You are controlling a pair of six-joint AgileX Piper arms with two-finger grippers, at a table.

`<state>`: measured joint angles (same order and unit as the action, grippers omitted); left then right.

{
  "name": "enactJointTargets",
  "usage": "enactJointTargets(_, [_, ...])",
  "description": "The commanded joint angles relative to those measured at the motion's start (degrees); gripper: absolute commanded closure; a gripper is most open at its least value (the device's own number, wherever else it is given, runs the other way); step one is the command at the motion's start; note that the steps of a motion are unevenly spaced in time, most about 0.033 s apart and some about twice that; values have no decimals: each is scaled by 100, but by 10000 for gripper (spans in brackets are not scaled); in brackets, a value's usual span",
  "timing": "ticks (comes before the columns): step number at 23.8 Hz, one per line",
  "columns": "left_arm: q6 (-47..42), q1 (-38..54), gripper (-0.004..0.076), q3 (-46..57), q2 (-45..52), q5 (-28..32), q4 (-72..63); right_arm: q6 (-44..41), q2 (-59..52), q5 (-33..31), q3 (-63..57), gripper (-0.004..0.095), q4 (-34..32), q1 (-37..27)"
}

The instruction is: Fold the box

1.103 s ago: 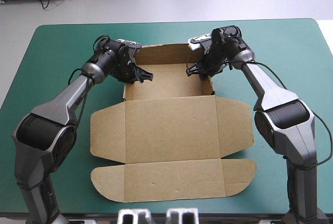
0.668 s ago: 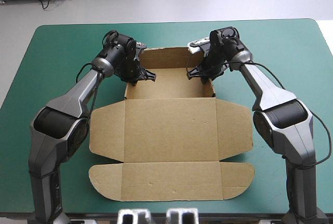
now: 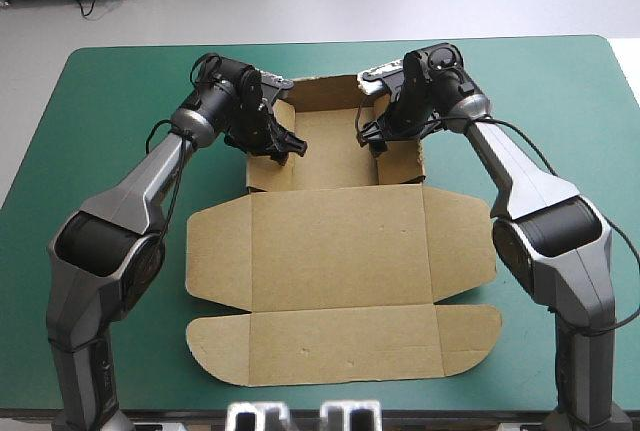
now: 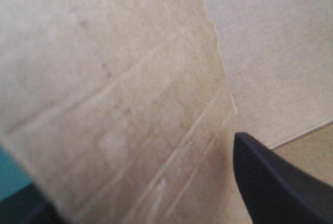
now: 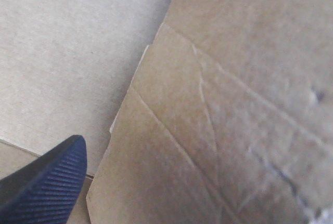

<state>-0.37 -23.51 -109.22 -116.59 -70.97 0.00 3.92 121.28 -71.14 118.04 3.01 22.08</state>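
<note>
From behind the robot, the brown box (image 3: 335, 156) sits mid-table on the teal-green cover (image 3: 120, 81). Its far third is stood up as a shallow tray in the upper centre of the frame.

The left gripper (image 3: 285, 144) reaches in from the upper left to the tray's left wall (image 3: 254, 166). Its wrist camera shows board running between one black finger (image 4: 276, 182) and a dark shape I take for the other. The jaws look spread astride the wall, not clamped on it.

The back wall (image 3: 320, 93) stands upright between the two arms.

At the right wall (image 3: 416, 159) the right gripper (image 3: 372, 139) mirrors the left. One finger (image 5: 47, 182) sits wide of a creased flap and the other is hidden behind the board, so I judge this one released too.

Across the lower half of the frame the lid panel (image 3: 300, 271) and its rounded front flap (image 3: 340, 346) lie flat.

I'd say the walls are raised and the side tucks are in hand. What remains is seating them firmly.
</note>
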Motion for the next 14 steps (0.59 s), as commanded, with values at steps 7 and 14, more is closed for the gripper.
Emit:
enactJointTargets(7, [-50,-40,149,-184,858,-319,620,11,-816,-80,180,76,-97,-42])
enactJointTargets(14, [273,-40,246,-184,1956,-319,453,178,-1396,-80,180,78,-335,-53])
